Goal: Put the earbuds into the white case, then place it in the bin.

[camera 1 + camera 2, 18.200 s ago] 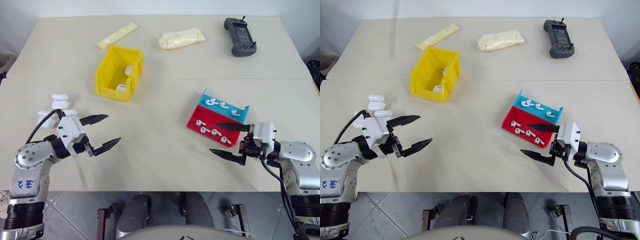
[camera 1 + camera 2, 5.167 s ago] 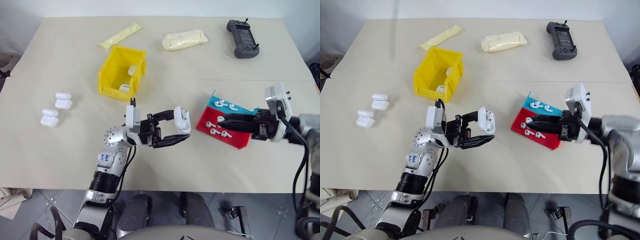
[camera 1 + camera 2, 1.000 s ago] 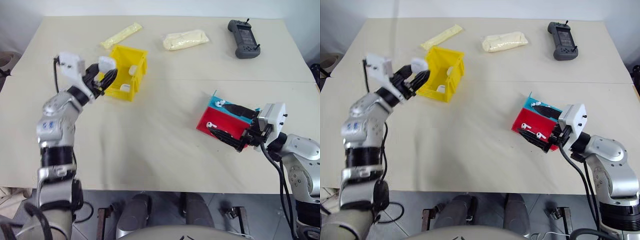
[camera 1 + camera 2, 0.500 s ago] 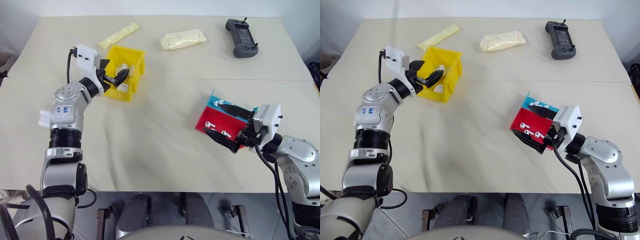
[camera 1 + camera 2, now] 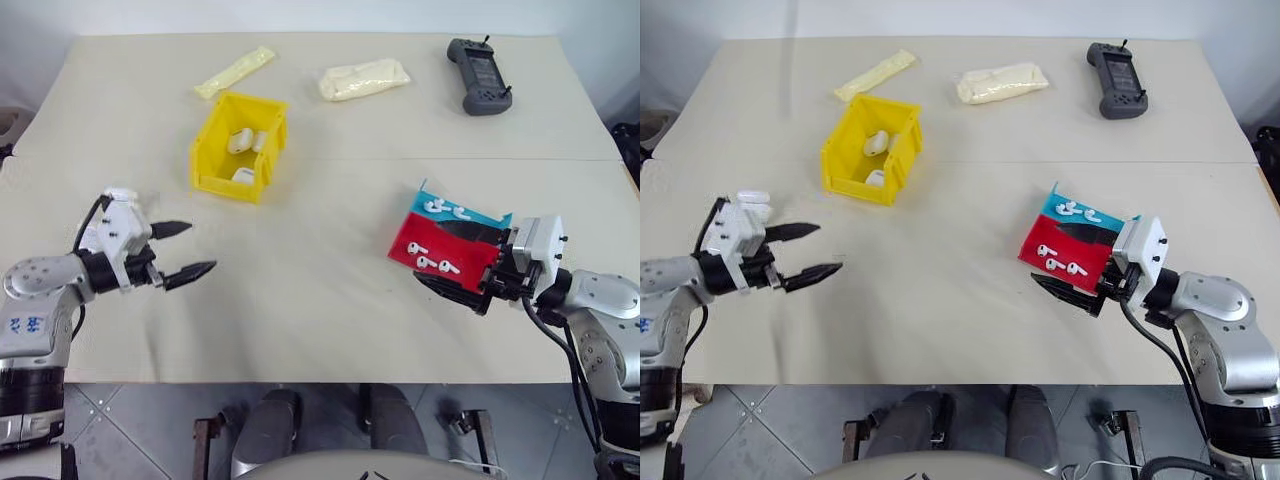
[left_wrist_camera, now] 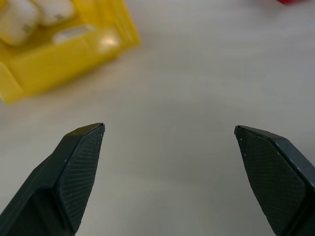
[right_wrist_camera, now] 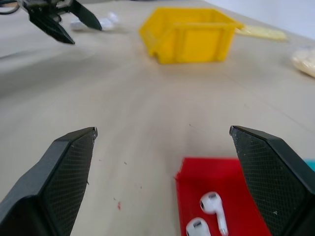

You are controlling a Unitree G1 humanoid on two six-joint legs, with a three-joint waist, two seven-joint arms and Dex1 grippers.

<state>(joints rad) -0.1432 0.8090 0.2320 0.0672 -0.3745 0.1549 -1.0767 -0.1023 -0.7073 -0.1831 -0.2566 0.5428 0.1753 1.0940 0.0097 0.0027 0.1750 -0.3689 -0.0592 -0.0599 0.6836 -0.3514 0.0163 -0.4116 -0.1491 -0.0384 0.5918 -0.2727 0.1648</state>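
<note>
While both end effectors (image 5: 184, 250) (image 5: 1065, 265) gape empty, a grey controller (image 5: 480, 75) lies beyond.

You see the yellow bin (image 5: 238, 149) holding three glossy white cases (image 5: 238, 140); well right of the bin, tiny white earbuds (image 5: 437, 265) lie on red-and-teal tray (image 5: 415, 238).

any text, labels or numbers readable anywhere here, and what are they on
None can be read.
Blue handwritten marks on the left arm's silver shell: too small to read.
Grey controller: no readable label.
Yellow bin, red-and-teal tray, white cases: no print seen.
</note>
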